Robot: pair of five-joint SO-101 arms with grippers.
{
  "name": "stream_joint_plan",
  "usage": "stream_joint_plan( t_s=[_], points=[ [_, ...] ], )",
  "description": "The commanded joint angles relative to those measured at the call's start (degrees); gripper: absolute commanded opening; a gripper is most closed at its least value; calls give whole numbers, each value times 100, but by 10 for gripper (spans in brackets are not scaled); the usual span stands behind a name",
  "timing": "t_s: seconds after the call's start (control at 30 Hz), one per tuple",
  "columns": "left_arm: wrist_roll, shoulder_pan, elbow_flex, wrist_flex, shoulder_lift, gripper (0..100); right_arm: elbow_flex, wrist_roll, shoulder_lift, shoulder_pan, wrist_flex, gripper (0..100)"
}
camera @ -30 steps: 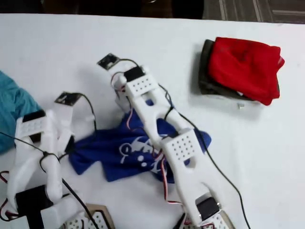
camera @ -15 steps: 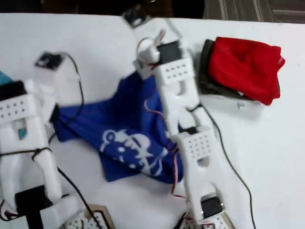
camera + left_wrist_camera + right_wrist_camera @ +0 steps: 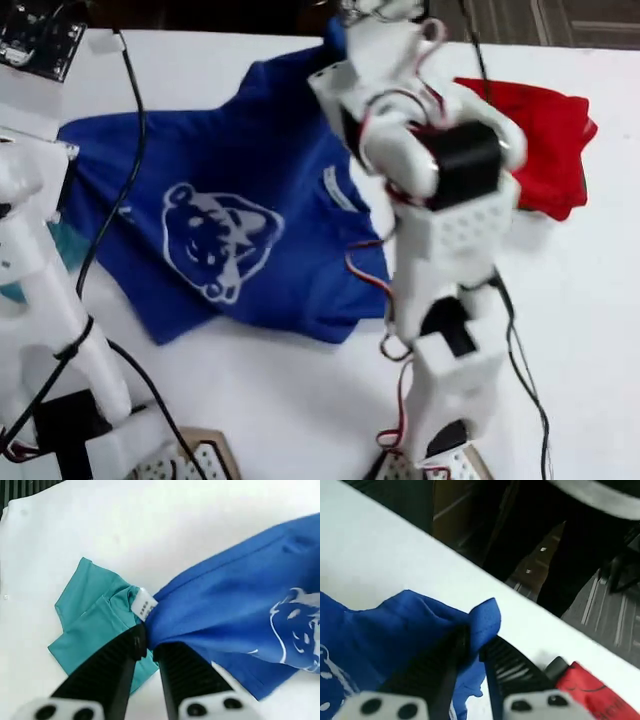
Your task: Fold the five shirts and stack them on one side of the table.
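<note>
A blue shirt (image 3: 230, 190) with a white bear print is stretched out above the table between both arms. My left gripper (image 3: 149, 639) is shut on one corner of the blue shirt (image 3: 235, 615), over a crumpled teal shirt (image 3: 95, 625). My right gripper (image 3: 474, 645) is shut on another corner of the blue shirt (image 3: 390, 635) near the table's far edge. A folded red shirt (image 3: 540, 140) lies on a dark folded one at the right side, and the red shirt (image 3: 590, 697) also peeks past the right fingers.
The white table (image 3: 290, 400) has free room in front of the blue shirt. Cables (image 3: 130, 100) hang from both arms. The far table edge (image 3: 470, 565) borders a dark floor.
Both arms rose and swung toward the far side, lifting the blue shirt from a crumpled heap and spreading it wide. The bear print now faces up.
</note>
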Motion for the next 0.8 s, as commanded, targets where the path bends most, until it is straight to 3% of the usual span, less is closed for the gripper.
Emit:
stream_joint_plan(
  t_s=[0.0, 0.27, 0.5, 0.63, 0.77],
  points=[
    [-9, -62, 295, 97, -290, 25, 501, 18, -787, 171, 136, 20],
    [-809, 422, 3916, -35, -1451, 25, 4448, -290, -2431, 488, 127, 20],
    [-870, 510, 6492, -1363, -1864, 25, 8132, -299, -3811, 1086, -1024, 20],
    [-853, 519, 7477, -2268, -1881, 25, 9934, -290, -4620, 1429, -1886, 20],
    [-835, 527, 7688, -2462, -1881, 28, 11095, -290, -5218, 1604, -2404, 20]
  ],
)
